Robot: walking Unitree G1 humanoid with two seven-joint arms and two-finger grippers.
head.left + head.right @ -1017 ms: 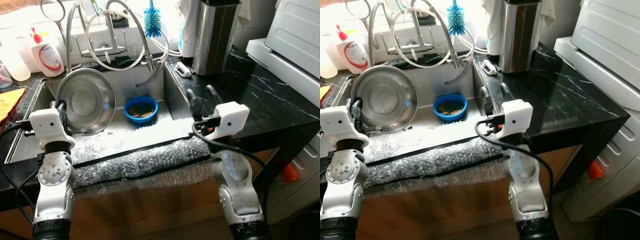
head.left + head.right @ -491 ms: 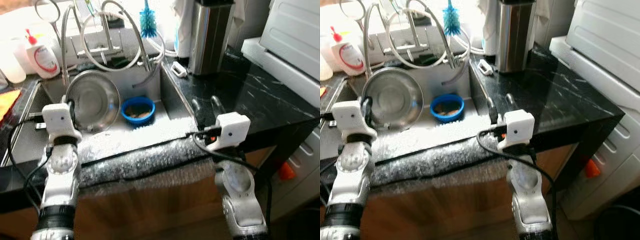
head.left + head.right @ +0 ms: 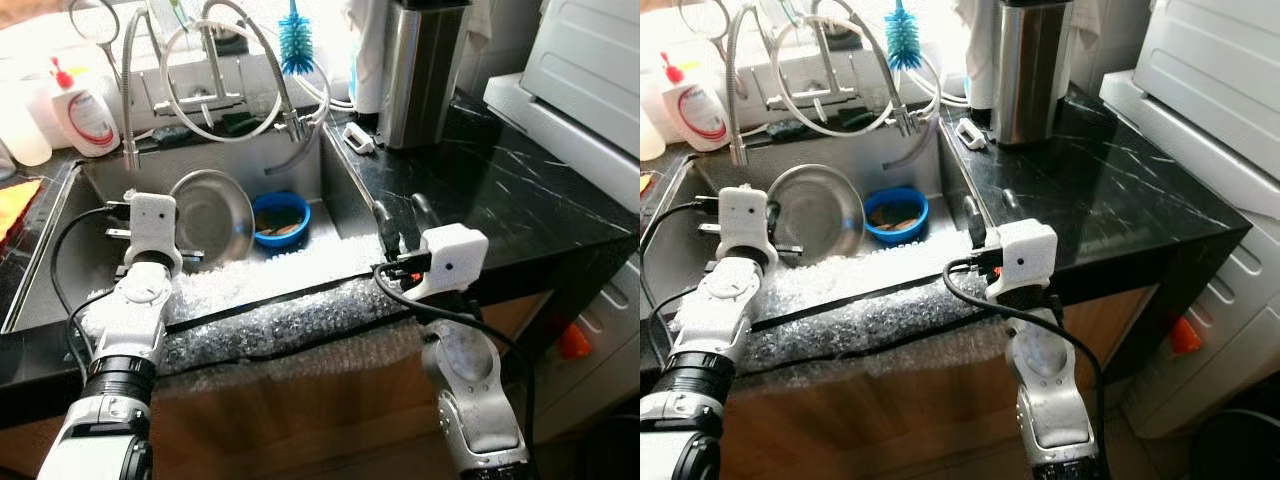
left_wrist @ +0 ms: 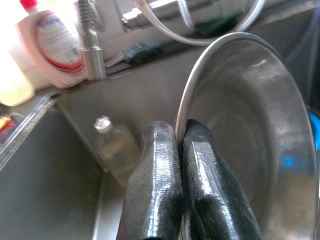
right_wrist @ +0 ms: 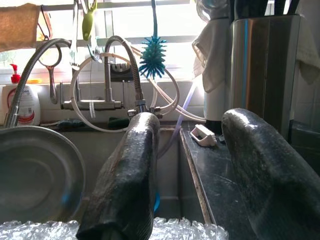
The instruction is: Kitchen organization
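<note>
The left pincer pinched the rim of a steel bowl, its two fingers pressed together on the edge. The bowl stood tilted on its side inside the sink, just beside a small blue bowl. The right pincer hovered at the sink's right edge over the black table, fingers spread and holding nothing. Bubble wrap lay along the sink's front edge. A soap bottle stood behind the sink, near the faucet.
</note>
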